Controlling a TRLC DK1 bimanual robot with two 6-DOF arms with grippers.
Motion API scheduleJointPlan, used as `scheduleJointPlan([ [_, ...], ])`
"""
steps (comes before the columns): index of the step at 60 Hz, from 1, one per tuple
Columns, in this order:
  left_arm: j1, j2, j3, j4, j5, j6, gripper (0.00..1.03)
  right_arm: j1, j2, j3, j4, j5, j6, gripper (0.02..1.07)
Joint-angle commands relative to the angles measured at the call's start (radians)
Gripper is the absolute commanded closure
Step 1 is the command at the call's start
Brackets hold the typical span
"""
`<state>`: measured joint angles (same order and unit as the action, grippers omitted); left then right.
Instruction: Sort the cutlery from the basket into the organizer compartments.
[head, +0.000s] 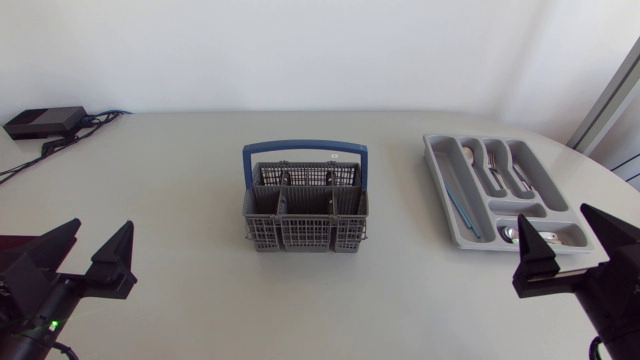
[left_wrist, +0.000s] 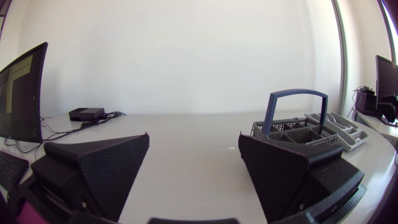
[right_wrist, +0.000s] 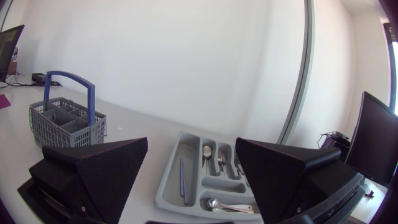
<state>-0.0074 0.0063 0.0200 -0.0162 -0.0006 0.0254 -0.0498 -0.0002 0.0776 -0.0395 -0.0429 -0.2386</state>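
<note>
The left claw (left_wrist: 194, 140) and right claw (right_wrist: 191, 143) are hanging wide open, empty, at the near table (head: 180, 180) edge. The basket (head: 305, 215) is sitting mid-table, seemingly empty. Reaching in blind is risking a snag on its handle (head: 305, 147). Cutlery (head: 495, 165) is lying in the organizer (head: 441, 195) beyond.

Basket (head: 305, 220): grey plastic lattice, matt. Organizer (head: 453, 215): smooth grey plastic. Cutlery (head: 497, 172): shiny metal. Table (head: 180, 180): smooth, matt.
</note>
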Motion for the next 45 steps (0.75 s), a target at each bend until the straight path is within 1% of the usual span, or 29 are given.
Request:
scheduleJointPlan([
  [1, 0.007, -0.006, -0.020, 0.016, 0.001, -0.025, 0.04, 0.012, -0.003, -0.034, 0.018, 0.014, 0.063, 0.06],
  [26, 0.007, -0.006, -0.020, 0.016, 0.001, -0.025, 0.04, 0.050, 0.000, -0.078, 0.039, 0.043, 0.239, 0.06],
  [45, 0.007, -0.006, -0.020, 0.016, 0.001, -0.025, 0.04, 0.050, 0.000, -0.078, 0.039, 0.043, 0.239, 0.06],
])
